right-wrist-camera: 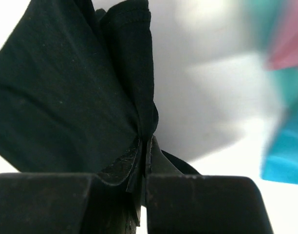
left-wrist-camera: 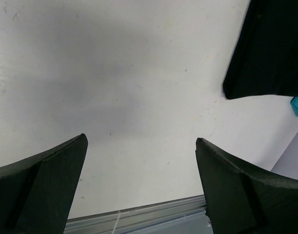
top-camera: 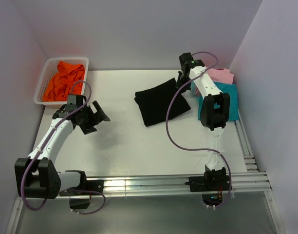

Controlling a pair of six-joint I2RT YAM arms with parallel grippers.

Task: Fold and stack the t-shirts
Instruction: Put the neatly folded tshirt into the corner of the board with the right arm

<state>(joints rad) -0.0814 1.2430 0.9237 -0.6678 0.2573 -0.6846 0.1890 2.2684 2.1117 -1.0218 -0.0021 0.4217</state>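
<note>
A folded black t-shirt (top-camera: 161,102) lies on the white table (top-camera: 124,141), right of centre. My right gripper (top-camera: 181,79) is shut on its far right corner; in the right wrist view the black cloth (right-wrist-camera: 76,87) is pinched between the jaws of the right gripper (right-wrist-camera: 145,146). Folded teal (top-camera: 231,95) and pink (top-camera: 221,74) shirts lie at the right edge, under the right arm. An orange shirt (top-camera: 64,82) is bunched in the basket. My left gripper (top-camera: 96,118) is open and empty over bare table; the left wrist view of the left gripper (left-wrist-camera: 141,146) shows the black shirt's corner (left-wrist-camera: 266,53).
A white mesh basket (top-camera: 46,78) stands at the far left corner. Metal rails (top-camera: 154,184) run along the near edge and the right side. Walls close in the left, back and right.
</note>
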